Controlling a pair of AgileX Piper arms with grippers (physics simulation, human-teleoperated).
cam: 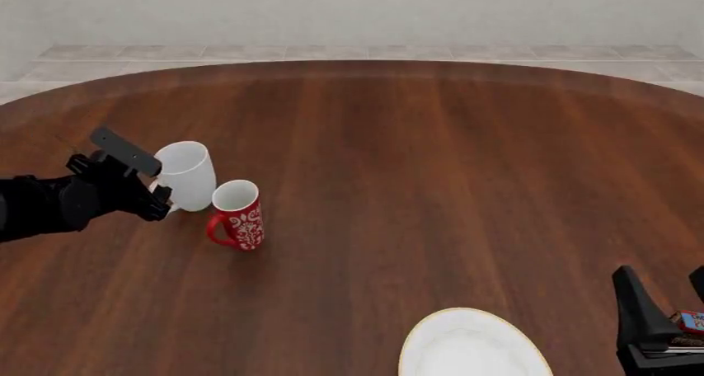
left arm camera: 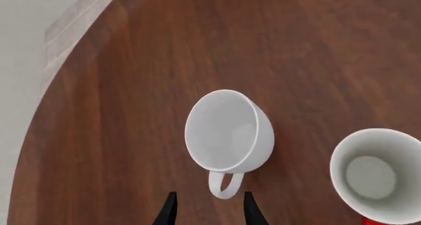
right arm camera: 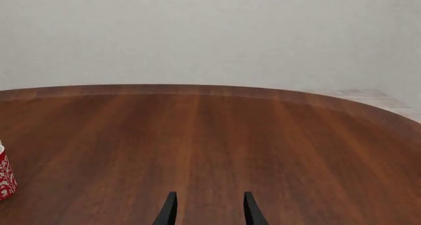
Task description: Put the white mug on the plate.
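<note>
Left tool hangs open and empty over the white mug's handle. The mug's at ten o'clock on the bench, plate at six. Approach underway; next, I'd say, lower and pinch the handle. Right tool open, idle.

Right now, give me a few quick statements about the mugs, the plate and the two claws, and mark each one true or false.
1. The white mug stands upright on the table. True.
2. The white mug is already on the plate. False: the plate is bare, at the near edge of the front view, far from the mug.
3. The left claw is shut on the mug's handle. False: its jaws are open, with the handle just ahead of them.
4. The red mug stands beside the white mug, on its right in the front view. True.
5. The right claw holds the red mug. False: it is open and holds nothing.
</note>
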